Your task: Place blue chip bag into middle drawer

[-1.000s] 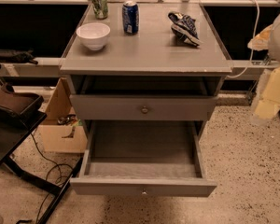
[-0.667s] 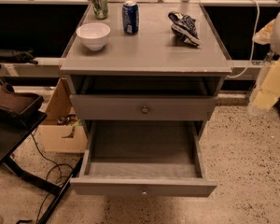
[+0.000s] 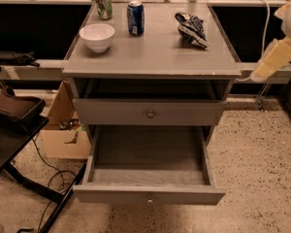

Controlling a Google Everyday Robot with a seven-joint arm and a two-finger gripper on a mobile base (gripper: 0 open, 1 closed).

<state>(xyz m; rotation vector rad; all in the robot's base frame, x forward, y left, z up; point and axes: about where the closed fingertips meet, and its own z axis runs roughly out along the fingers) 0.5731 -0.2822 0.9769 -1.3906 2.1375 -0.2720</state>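
Observation:
The blue chip bag [image 3: 191,28] lies crumpled on the cabinet top, at its right rear. The middle drawer [image 3: 148,194] is the lower of the two; it is pulled out wide and its inside looks empty. The knobbed drawer above it [image 3: 150,112] is partly open. My gripper [image 3: 275,58], a pale yellowish shape under the white arm, hangs at the far right edge of the view, off the cabinet's right side and apart from the bag, well above the height of the cabinet top. It holds nothing that I can see.
A white bowl [image 3: 97,36], a blue soda can [image 3: 135,17] and a green can [image 3: 104,3] stand on the cabinet top [image 3: 155,57] to the left. A cardboard box [image 3: 63,130] and a black stand with cables [image 3: 14,125] sit on the floor at the left.
My gripper has shifted at the right edge of the view and drifted slightly left. The bag, the cans, the bowl and the drawers have not moved.

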